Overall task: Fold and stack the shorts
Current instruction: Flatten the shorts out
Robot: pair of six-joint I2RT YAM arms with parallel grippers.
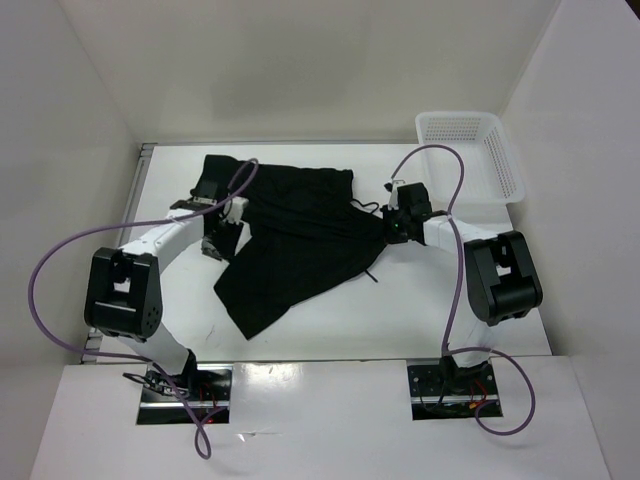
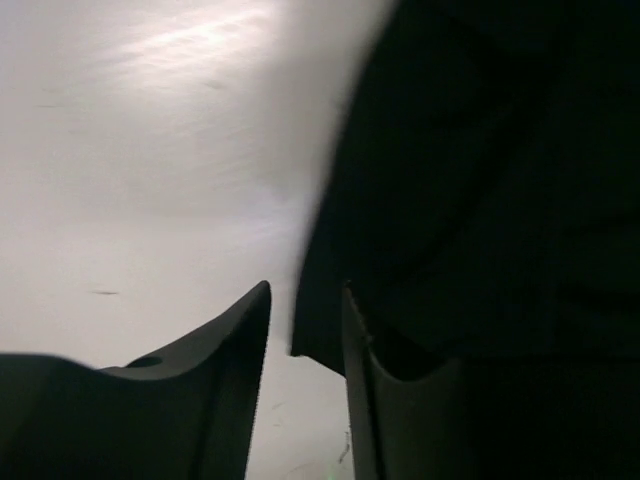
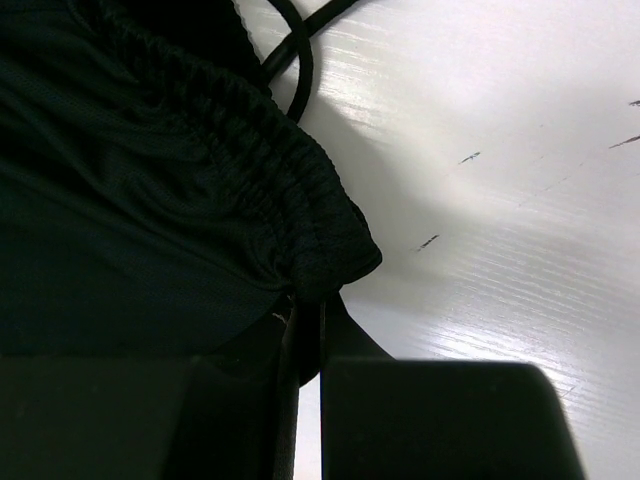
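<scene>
Nearest the arm bases, the table (image 1: 400,320) shows a strip of smooth, faintly scuffed white surface, open from side to side. Across the middle lie the shorts (image 1: 300,245), matte black, soft and rumpled, one leg tapering toward the near left. The left gripper (image 1: 222,240) sits at their left edge, its dark wedge-shaped fingers (image 2: 240,340) slightly parted with a corner of the cloth and tabletop between them. The right gripper (image 1: 388,225) is pinched tight on the gathered, ribbed waistband (image 3: 290,190), the thin drawstring (image 3: 300,60) looping just beyond. A white lattice basket (image 1: 500,160) stands in the far right corner, well apart from the cloth
</scene>
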